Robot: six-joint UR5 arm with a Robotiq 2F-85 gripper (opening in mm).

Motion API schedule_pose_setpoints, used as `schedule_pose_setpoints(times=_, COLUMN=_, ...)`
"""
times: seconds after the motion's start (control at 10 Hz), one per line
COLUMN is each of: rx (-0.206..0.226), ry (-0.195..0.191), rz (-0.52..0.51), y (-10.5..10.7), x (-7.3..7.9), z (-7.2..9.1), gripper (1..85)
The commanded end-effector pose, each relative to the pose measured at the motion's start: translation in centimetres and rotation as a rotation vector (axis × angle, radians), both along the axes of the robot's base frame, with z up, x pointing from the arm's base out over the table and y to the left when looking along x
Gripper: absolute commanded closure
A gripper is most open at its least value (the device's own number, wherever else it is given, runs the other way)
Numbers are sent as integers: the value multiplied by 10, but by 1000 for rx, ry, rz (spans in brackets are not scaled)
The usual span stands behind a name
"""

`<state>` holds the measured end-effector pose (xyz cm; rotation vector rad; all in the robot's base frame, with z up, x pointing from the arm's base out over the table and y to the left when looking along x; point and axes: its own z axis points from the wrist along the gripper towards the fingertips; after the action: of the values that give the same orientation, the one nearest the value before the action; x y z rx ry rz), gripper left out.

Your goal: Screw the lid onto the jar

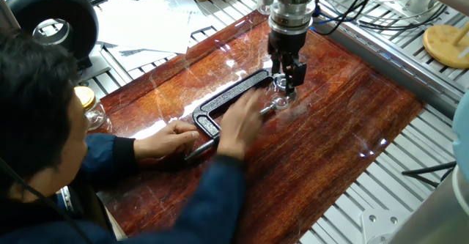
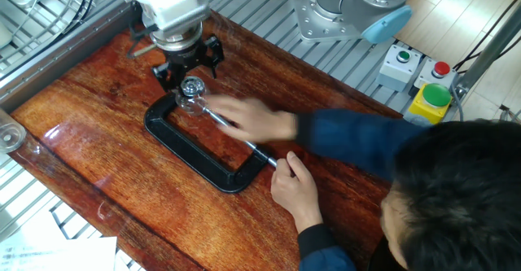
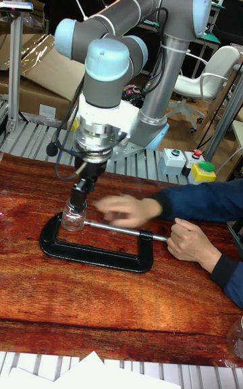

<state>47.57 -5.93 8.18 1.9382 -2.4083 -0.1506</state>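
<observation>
Grey arm (image 3: pixel 158 7), pale blue joint caps, black pincer (image 2: pixel 189 59)

black c-clamp (image 2: pixel 195 153) flat on wooden table (image 2: pixel 98 124) — yellow-lidded jar (image 1: pixel 88 105) nearby.

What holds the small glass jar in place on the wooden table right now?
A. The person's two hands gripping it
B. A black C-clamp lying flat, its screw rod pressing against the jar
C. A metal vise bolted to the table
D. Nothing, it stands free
B: the jar sits inside the black C-clamp, with the screw rod reaching it.
</observation>
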Motion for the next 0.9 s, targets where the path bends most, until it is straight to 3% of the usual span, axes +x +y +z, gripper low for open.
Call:
schedule_pose_setpoints(times=0.0, rx=30, ry=-22, rz=237, y=4, x=5, z=-3, gripper=133)
schedule_pose_setpoints(times=0.3, rx=12, ry=-45, rz=279, y=7, x=11, z=-1, gripper=120)
schedule_pose_setpoints(times=0.8, rx=16, ry=-40, rz=297, y=10, x=7, z=-3, gripper=127)
